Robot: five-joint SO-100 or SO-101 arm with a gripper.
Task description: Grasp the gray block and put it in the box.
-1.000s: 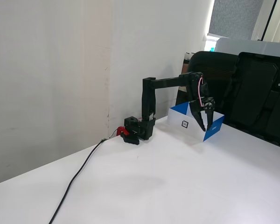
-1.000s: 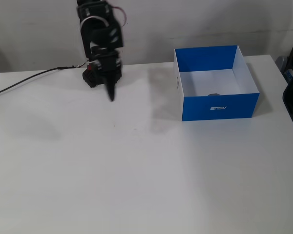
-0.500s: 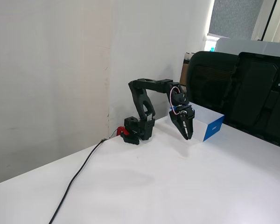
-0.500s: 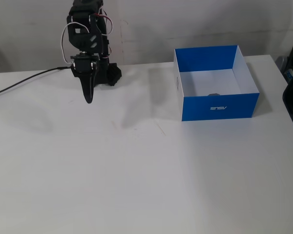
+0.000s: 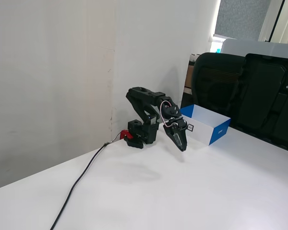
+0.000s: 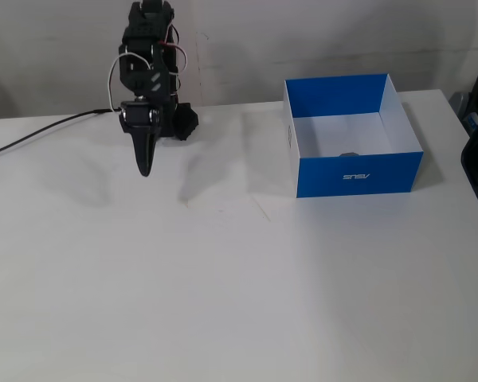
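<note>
We see the fingers pressed together, holding nothing, hanging over the table left of the box. The gray block, seemingly, lies inside.

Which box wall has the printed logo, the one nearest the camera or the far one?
The near outer wall of the box: blue with white lettering. The far wall shows plain blue inside.

Gray block in box: mostly hidden behind front wall, mark too small to tell. Cable cut off at 9 o'clock edge.
</note>
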